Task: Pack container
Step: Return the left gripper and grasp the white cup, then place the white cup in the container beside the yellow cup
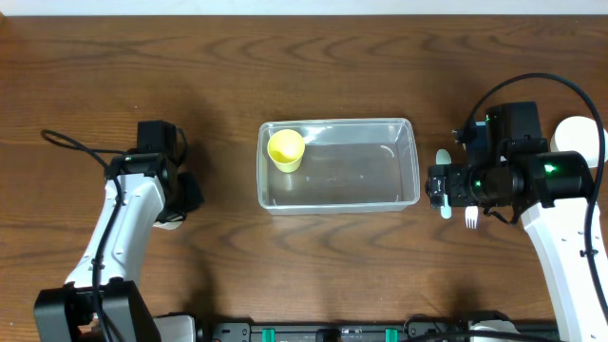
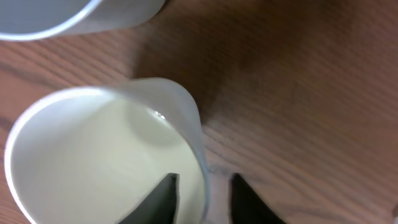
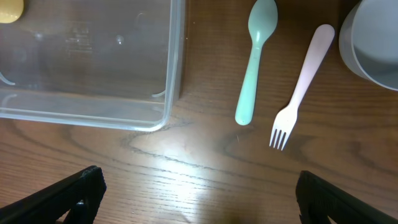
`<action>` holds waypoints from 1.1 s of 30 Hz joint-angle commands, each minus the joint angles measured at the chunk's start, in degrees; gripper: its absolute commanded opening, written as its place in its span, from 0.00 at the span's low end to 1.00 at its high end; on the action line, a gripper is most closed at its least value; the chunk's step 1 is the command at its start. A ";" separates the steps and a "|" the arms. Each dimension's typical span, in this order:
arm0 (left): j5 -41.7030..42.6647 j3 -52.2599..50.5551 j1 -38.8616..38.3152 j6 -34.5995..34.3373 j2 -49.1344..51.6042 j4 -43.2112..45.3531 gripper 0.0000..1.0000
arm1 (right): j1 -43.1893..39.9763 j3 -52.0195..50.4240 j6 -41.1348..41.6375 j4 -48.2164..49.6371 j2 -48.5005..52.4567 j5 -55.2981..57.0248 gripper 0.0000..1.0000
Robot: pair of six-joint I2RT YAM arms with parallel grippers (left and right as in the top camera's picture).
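Observation:
The clear plastic container (image 1: 399, 133) stands mid-table with a yellow cup (image 1: 286, 149) in its left end. Its corner (image 3: 168, 93) and the yellow cup (image 3: 9, 9) also show in the right wrist view. My left gripper (image 1: 176, 204) is at the left of the table. In the left wrist view my left gripper (image 2: 204, 196) has one finger inside and one outside the rim of a white cup (image 2: 93, 155), closing on its wall. My right gripper (image 1: 446, 187) is open and empty (image 3: 199, 186) above bare table, right of the container.
A teal spoon (image 3: 255, 62) and a pink fork (image 3: 301, 87) lie just right of the container. A white bowl (image 3: 373, 43) stands beyond them, seen in the right wrist view. A second white bowl (image 2: 62, 15) stands beside the cup my left gripper is closing on.

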 commanded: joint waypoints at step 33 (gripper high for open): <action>2.62 13.18 -5.75 2.34 -3.50 -11.63 0.06 | 0.44 1.09 -0.72 -0.13 0.20 0.22 0.99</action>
